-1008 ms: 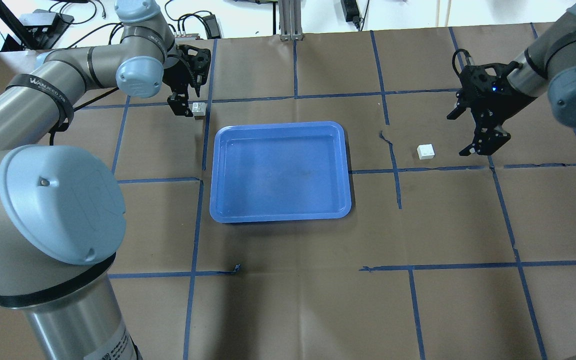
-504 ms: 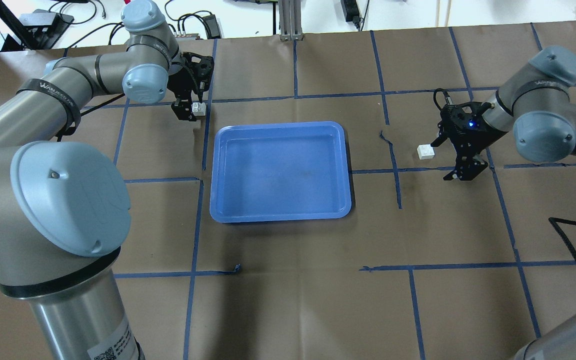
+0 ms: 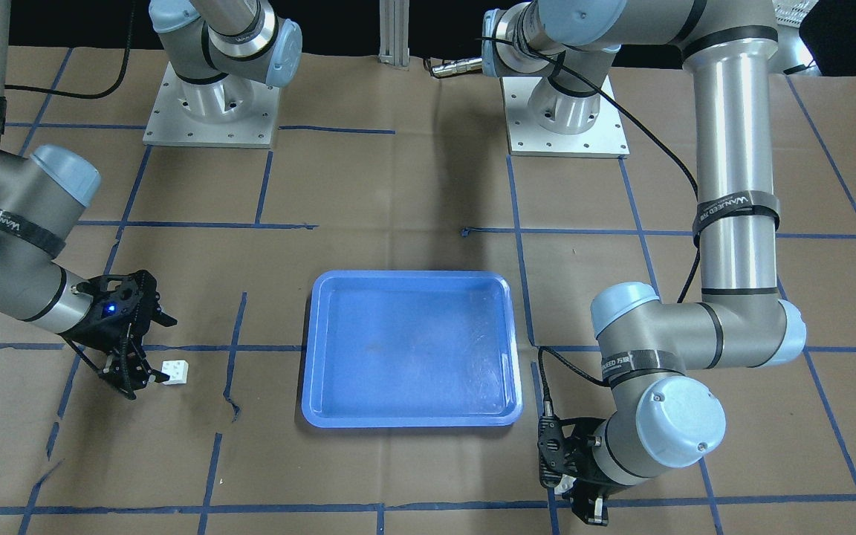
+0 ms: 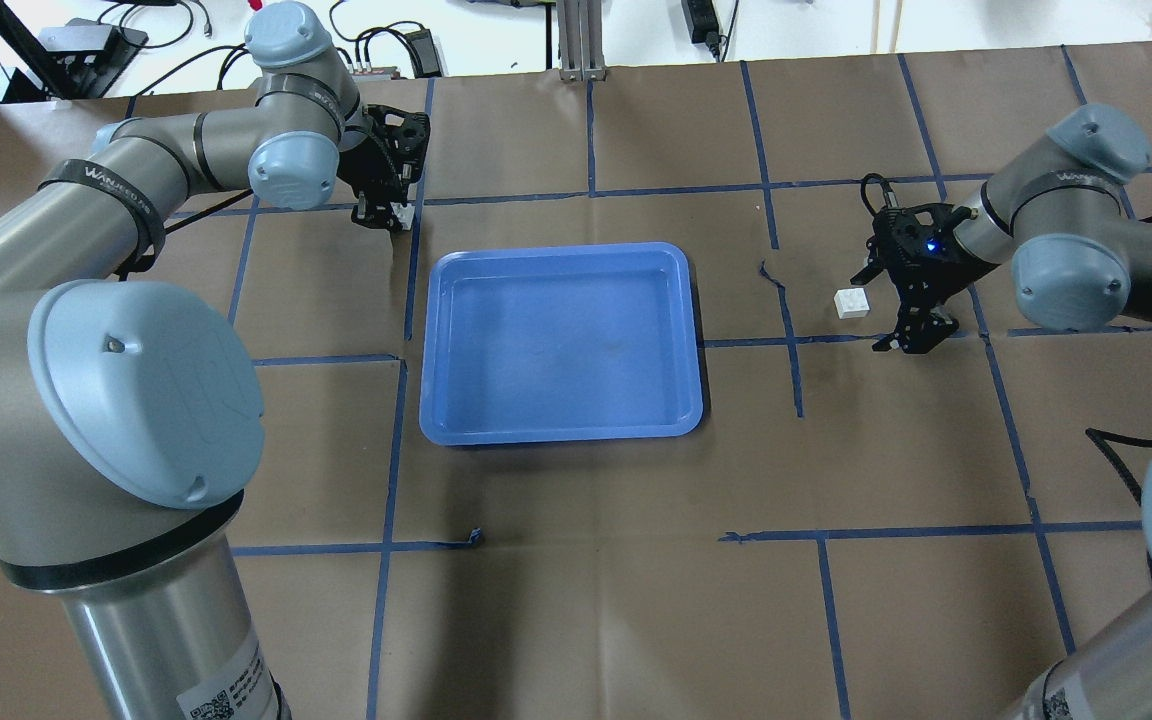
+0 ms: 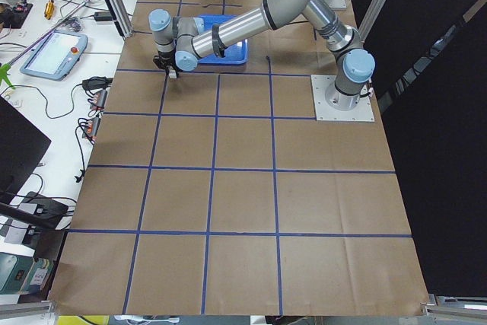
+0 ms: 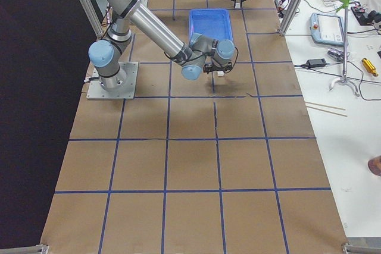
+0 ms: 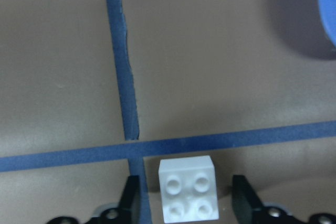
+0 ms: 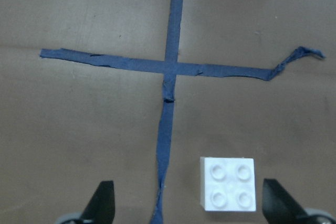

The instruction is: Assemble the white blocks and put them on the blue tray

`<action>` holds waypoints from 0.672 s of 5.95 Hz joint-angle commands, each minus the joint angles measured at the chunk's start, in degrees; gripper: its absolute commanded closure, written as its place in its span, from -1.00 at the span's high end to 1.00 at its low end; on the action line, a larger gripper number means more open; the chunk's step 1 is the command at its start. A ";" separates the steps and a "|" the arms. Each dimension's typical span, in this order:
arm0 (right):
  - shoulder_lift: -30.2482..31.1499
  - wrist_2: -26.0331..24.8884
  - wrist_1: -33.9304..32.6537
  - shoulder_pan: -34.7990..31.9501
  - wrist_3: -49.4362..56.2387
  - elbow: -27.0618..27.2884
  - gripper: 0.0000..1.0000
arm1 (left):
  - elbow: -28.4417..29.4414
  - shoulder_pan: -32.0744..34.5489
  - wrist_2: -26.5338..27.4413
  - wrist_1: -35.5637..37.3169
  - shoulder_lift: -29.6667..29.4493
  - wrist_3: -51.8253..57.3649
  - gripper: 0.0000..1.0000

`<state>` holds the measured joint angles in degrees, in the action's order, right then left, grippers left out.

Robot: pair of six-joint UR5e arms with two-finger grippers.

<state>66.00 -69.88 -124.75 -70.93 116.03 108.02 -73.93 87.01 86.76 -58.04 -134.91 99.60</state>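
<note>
1. At the left gripper: fingers apart, gripping nothing, low over the table and straddling the first white block with a gap on either side.
2. At the right gripper: likewise spread wide and empty, with the second white block between the fingers, nearer one of them and touching neither.
3. Both blocks: small, square, glossy white, four round studs facing up, lying flat and unjoined.
4. Between the two, well apart from each: the blue tray, large, shallow, round-cornered, with a raised rim.
5. First block: near the tray's far left corner in the overhead view, just beside a tape crossing.
6. Second block: off the tray's right side, beyond a tape line ending in a torn tape end.
7. Underneath: brown paper over the whole table, creased in places, ruled into squares by blue tape.
8. Further out: arm bases bolted to metal plates.
9. Along the operators' side: a white bench carrying cables and a teach pendant.
10. On the robot's side: a black curtain.
</note>
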 commanded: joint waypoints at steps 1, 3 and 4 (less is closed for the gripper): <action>-0.87 0.45 -0.23 0.00 -0.10 -1.13 1.00 | -0.25 0.00 0.25 -0.57 1.48 0.07 -1.00; -2.54 0.27 -0.14 0.00 -0.27 -1.67 1.00 | -1.82 1.65 0.25 -11.50 9.44 -2.19 -1.00; -2.54 0.27 -0.14 -0.09 -0.36 -1.58 1.00 | -5.66 7.41 0.86 -11.13 12.97 -4.30 -1.00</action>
<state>63.59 -69.58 -124.90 -70.95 115.78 106.42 -76.72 90.26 87.24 -67.71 -125.54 97.14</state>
